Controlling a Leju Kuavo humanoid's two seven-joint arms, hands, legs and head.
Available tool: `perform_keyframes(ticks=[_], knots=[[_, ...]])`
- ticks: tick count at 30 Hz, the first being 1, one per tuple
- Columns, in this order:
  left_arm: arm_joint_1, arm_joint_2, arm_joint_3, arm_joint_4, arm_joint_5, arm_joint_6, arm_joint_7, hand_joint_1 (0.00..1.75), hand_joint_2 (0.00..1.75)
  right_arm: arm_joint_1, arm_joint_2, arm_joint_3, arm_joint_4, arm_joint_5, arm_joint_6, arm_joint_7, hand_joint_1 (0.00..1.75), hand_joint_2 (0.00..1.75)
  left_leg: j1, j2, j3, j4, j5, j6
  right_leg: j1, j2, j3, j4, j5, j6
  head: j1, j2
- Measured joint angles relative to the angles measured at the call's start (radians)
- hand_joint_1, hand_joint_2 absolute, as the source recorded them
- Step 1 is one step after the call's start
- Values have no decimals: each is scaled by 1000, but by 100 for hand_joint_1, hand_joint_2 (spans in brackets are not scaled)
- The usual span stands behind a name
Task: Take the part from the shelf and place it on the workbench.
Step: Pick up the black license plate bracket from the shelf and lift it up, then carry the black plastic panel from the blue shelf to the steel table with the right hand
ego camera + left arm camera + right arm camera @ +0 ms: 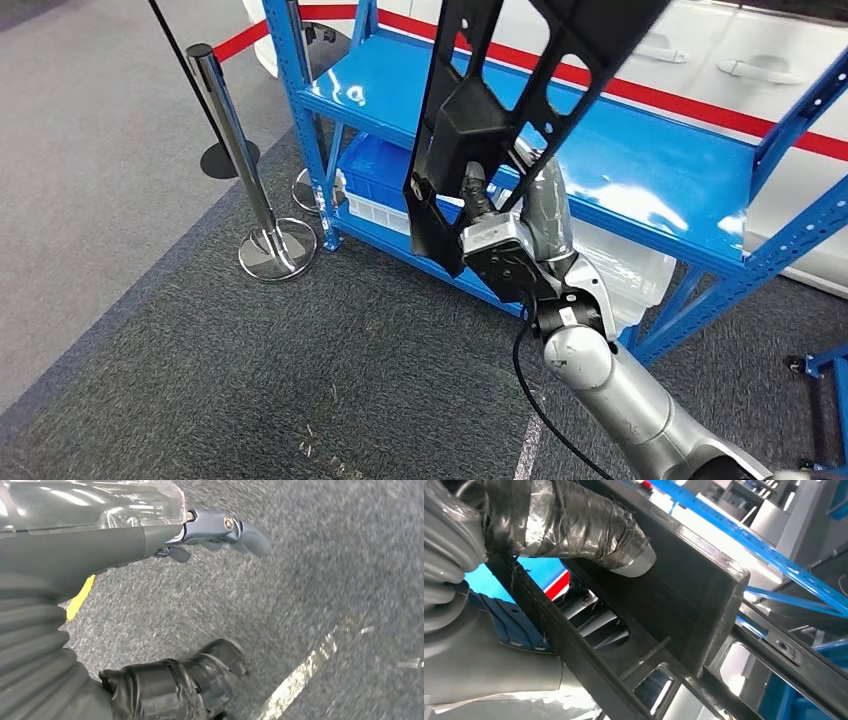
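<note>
A long black plastic frame part (500,100) hangs in the air in front of the blue shelf (640,170), reaching from the picture's top down to about the shelf's lower level. My right hand (495,235) grips its lower section from behind. In the right wrist view the taped thumb (574,525) presses on the black part (684,605), and silvery fingers show through its opening on the other side. My left hand (165,680) hangs over grey carpet, fingers apart, with nothing in it.
The shelf's upper board is bare and glossy; a blue crate (375,165) and a clear bin (630,265) sit on the lower level. Chrome barrier posts (245,170) stand to the left on the carpet. White cars (720,60) behind red tape lie beyond.
</note>
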Motion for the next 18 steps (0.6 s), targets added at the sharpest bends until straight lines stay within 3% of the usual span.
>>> perform_keyframes(ticks=[2,3,5,7,9,10,12,13,15,16,18], knots=[[2,0,-2,-4,4,2,9,0,175,33,1,-8,-18,-4,-11,-13,175,175,-3,-25,-2,2,1,5,4,21,-63,130,-55,-3,1,0],[4,0,-2,-6,6,2,14,0,175,46,2,-9,-25,-5,-15,-18,175,175,-4,-36,-2,4,0,5,5,23,-79,161,-60,-3,1,0],[9,0,-2,-11,11,2,26,0,175,65,6,-10,-38,-4,-22,-27,175,175,-3,-63,-4,14,-3,3,5,24,-57,105,-11,-4,1,0],[13,2,-2,-18,16,2,38,0,175,76,9,-11,-53,-4,-29,-33,175,175,0,-89,-8,29,-10,-4,0,46,7,-30,54,-2,1,0],[13,7,-2,-26,19,1,47,0,175,85,15,-12,-66,-6,-31,-37,175,175,0,-109,-20,47,-16,-15,-4,75,40,-99,72,-4,2,0],[14,11,-2,-31,19,1,50,0,175,88,18,-12,-70,-9,-31,-38,175,175,-1,-118,-26,50,-15,-20,-2,82,40,-103,68,-8,1,0],[15,20,-2,-38,21,0,53,0,175,91,23,-12,-74,-15,-32,-42,175,175,0,-133,-35,48,-11,-29,-1,65,39,-104,74,-21,1,0],[16,23,-2,-42,21,-1,55,0,175,90,26,-12,-75,-16,-32,-43,175,175,-2,-125,-39,52,-13,-34,-2,56,40,-105,76,-27,0,0],[15,29,-2,-51,21,-1,57,0,175,90,31,-12,-76,-17,-32,-45,175,175,-3,-74,-65,105,-44,-46,-7,33,42,-109,78,-37,-6,0],[13,30,-2,-56,21,-1,57,0,175,90,34,-12,-78,-18,-32,-45,175,175,-3,-39,-92,162,-74,-53,-4,21,42,-109,78,-40,-8,0],[10,32,-2,-62,21,-1,57,0,175,92,36,-12,-80,-19,-32,-46,175,175,3,-6,-156,295,-131,-62,-1,-5,42,-109,76,-44,-11,0]])
